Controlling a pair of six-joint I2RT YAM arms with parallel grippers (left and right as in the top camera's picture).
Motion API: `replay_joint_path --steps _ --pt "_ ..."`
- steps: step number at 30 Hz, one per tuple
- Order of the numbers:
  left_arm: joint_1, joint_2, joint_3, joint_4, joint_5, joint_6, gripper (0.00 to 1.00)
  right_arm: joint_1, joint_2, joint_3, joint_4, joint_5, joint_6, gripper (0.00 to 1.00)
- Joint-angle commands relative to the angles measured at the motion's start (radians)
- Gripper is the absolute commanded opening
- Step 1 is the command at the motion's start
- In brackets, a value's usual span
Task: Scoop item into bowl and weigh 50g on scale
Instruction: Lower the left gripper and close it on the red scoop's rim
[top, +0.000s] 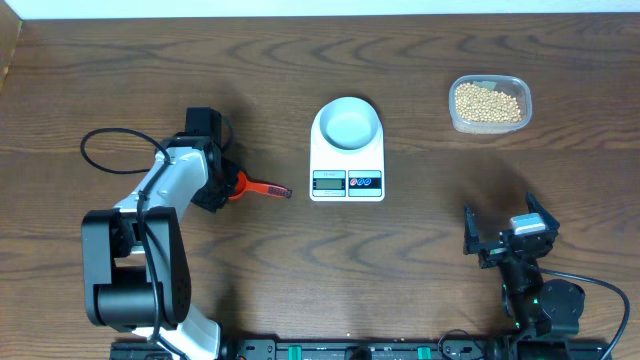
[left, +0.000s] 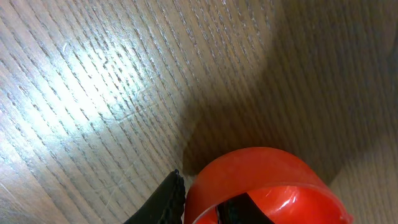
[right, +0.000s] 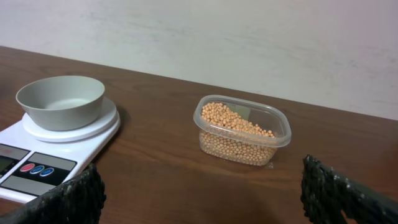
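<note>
The pale bowl (top: 346, 124) (right: 61, 99) stands empty on the white scale (top: 347, 182) (right: 37, 168) at mid-table. The tan beans (top: 488, 102) (right: 239, 134) fill a clear tub at the far right. My left gripper (top: 225, 186) (left: 202, 208) is part open around the wall of a red scoop (top: 243, 186) (left: 261, 180), one finger outside its cup and one inside. The scoop sits low over the table left of the scale, its handle pointing right. My right gripper (top: 500, 235) (right: 199, 199) hangs open near the front right, facing the tub, with nothing between its fingers.
The clear plastic tub (top: 455, 115) (right: 280, 127) sits to the right of the scale, near the back edge. A black cable (top: 105, 150) loops on the table behind the left arm. A pale wall rises just past the table's far edge.
</note>
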Motion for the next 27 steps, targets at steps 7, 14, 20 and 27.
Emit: replay_joint_path --steps 7,14,20,27 --pt "0.000 0.014 0.016 0.000 -0.018 -0.005 0.21 0.005 -0.004 -0.003 -0.002 -0.006 -0.011 0.99" --pt "-0.001 0.014 0.016 0.000 -0.018 -0.005 0.21 0.005 -0.004 -0.003 -0.002 -0.006 -0.011 0.99" --pt "-0.001 0.014 0.005 0.001 -0.018 -0.005 0.21 0.005 -0.004 -0.003 -0.002 -0.006 -0.011 0.99" --pt "-0.001 0.014 0.001 0.001 -0.021 -0.005 0.20 0.005 -0.004 -0.003 -0.002 -0.006 -0.011 0.99"
